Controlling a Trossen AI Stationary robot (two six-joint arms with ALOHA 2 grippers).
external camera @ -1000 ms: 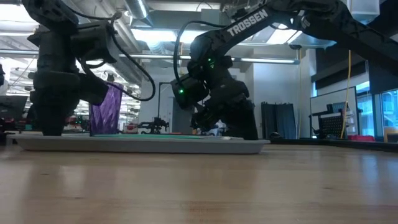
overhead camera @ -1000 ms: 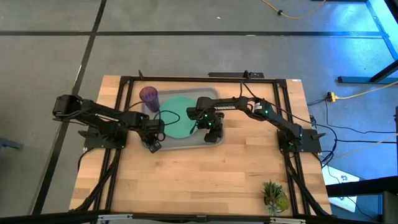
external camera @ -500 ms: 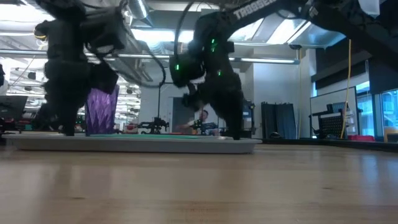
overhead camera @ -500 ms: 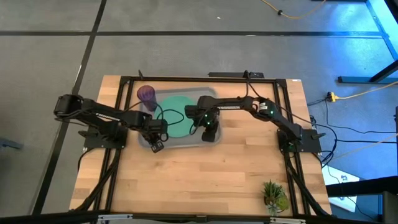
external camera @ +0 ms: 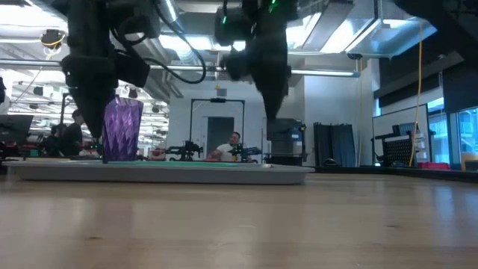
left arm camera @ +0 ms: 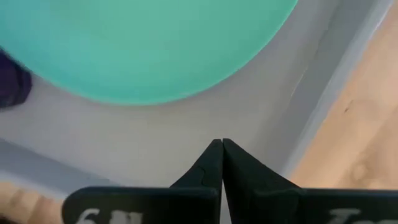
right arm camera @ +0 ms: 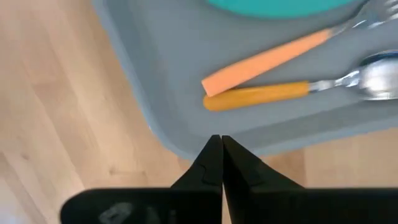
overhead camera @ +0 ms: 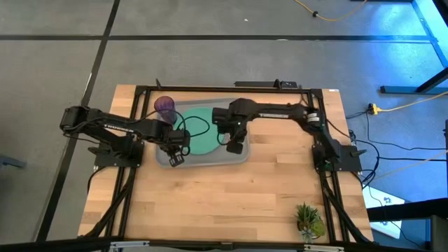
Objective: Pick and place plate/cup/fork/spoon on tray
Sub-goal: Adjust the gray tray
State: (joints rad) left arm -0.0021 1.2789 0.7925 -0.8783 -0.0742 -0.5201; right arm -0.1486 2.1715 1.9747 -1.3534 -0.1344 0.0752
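Looking down on the wooden table (overhead camera: 231, 189), I take the grey tray (overhead camera: 203, 160) as my landmark: it lies at the far middle of the tabletop, and a small potted plant (overhead camera: 308, 218) stands well apart from it at the near right corner. On the tray rests the teal plate (overhead camera: 203, 136), filling its centre. The purple cup (overhead camera: 165, 106) stands upright at the tray's far left corner, beside the plate. The fork (right arm camera: 273, 57) and spoon (right arm camera: 311, 87) lie side by side on the tray's right part, just past the plate's edge, orange handles pointing the same way. My left gripper (overhead camera: 175, 158) hangs over the tray's near left corner, fingers pressed together, empty. My right gripper (overhead camera: 235, 145) hangs over the tray's near right edge, above the two handles, fingers also together, holding nothing.
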